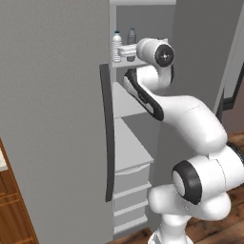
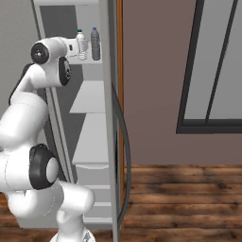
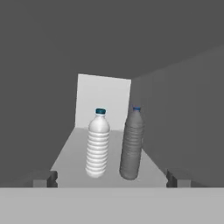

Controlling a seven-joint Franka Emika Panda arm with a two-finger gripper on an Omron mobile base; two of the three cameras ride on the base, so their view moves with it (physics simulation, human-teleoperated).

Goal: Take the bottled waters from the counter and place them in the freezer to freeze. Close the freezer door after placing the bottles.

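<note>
Left to right, with the top shelf (image 1: 125,62) of the freezer (image 1: 143,28) as the landmark. To the left of the shelf stands the other grey door (image 1: 52,119), closed, its long dark vertical handle (image 1: 107,133) running down the edge nearest the shelves. On the top shelf itself stand both bottled waters, upright and just beside each other: the paler bottle (image 3: 98,143) to the left, the darker bottle (image 3: 131,144) to the right and closer to the freezer's side wall; whether the two touch I cannot tell. Each carries a blue cap. My gripper (image 3: 111,178) is level with this shelf, pointing into the compartment, its fingertips (image 3: 49,178) spread wide to either side of the pair and holding nothing; both bottles stand free ahead of it. From the left base camera my wrist sits just right of the bottles at shelf height. Below the top shelf lie two more white shelves (image 1: 126,102), then the white drawers (image 1: 131,198) at the bottom. To the right of the shelf, from the right base camera, the open freezer door (image 2: 112,118) stands edge-on, with a brown wall (image 2: 151,80) and a dark-framed window (image 2: 212,66) beyond, above a wooden floor (image 2: 189,198).
</note>
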